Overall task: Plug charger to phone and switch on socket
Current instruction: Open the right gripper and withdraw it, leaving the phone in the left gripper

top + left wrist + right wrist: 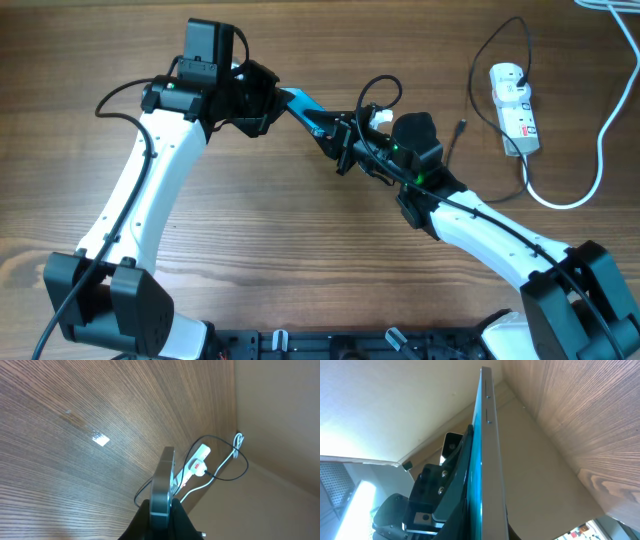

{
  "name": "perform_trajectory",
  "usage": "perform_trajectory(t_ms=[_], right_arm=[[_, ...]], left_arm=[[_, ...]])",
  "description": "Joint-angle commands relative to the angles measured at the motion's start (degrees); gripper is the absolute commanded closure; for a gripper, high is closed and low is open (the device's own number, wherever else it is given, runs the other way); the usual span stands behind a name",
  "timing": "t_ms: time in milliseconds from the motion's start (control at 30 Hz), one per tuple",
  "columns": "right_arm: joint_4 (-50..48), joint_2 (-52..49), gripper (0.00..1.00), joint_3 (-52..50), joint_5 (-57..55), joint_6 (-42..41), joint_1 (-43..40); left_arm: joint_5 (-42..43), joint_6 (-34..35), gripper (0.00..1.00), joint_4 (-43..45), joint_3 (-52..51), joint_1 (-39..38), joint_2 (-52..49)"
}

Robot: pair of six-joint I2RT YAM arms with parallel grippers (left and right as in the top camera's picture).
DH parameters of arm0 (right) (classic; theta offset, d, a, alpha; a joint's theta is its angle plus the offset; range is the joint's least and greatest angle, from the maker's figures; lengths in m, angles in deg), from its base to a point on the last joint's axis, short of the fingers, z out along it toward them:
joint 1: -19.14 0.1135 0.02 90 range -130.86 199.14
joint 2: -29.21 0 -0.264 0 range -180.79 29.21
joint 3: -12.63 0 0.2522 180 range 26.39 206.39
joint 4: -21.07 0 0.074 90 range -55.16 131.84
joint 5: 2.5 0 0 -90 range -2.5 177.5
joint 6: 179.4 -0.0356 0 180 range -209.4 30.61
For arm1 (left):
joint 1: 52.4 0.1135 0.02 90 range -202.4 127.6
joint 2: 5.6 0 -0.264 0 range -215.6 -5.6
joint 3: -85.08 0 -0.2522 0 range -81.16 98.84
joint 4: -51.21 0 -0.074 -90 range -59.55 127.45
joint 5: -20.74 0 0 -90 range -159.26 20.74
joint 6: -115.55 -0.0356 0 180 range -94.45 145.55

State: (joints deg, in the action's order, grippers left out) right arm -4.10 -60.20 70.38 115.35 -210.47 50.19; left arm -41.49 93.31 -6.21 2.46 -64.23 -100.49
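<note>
We had the phone [300,102] aloft over the worktop [300,250], left end effector [160,512] clamped on its edge, right end effector [340,140] at its far end, grip unreadable, charger [462,128] lying by the socket [515,110], and any uneven pull risked a drop.

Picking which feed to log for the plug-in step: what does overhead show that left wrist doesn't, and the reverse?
Only overhead: the right gripper at the free end of the phone, and the phone's cyan screen. Only left wrist: the phone's thin edge, clamped in the left gripper. Both: the socket, its white cord, and the charger looping on the table.
</note>
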Motion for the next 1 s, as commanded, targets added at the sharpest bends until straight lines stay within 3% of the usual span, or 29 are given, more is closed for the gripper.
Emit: perform_trajectory(t_ms=[0,167,333,400,533,667,733,967], right_arm=[[2.4,-0.1,0.82,-1.2,3.1,2.4,0.6],[2.7,-0.1,0.82,-1.2,3.1,2.4,0.6],[3.9,-0.1,0.59,-1.2,3.1,2.6,0.6],[8.9,-0.1,0.49,-1.2,2.5,3.8,0.6],[21.7,-0.1,0.36,-1.2,-6.8,23.8,0.6],[23.0,-0.1,0.01,-1.2,-11.3,42.2,0.6],[24.3,-0.1,0.00,-1.2,-13.1,49.9,0.6],[30.3,-0.1,0.01,-1.2,-15.5,55.1,0.6]], left_arm=[[-0.3,-1.6,0.96,1.2,0.6,2.1,0.1],[0.8,-2.8,0.96,1.3,0.6,3.2,0.1],[0.7,-11.4,0.96,1.5,0.6,4.8,0.1],[0.7,-16.2,0.96,1.5,0.6,6.2,0.1],[5.8,-30.4,0.96,1.7,0.6,9.0,0.1],[19.0,-45.5,0.96,1.6,0.6,10.9,0.1],[23.7,-50.1,0.96,1.7,0.6,11.4,0.1],[24.6,-50.4,0.96,-0.3,0.6,11.4,0.1]])
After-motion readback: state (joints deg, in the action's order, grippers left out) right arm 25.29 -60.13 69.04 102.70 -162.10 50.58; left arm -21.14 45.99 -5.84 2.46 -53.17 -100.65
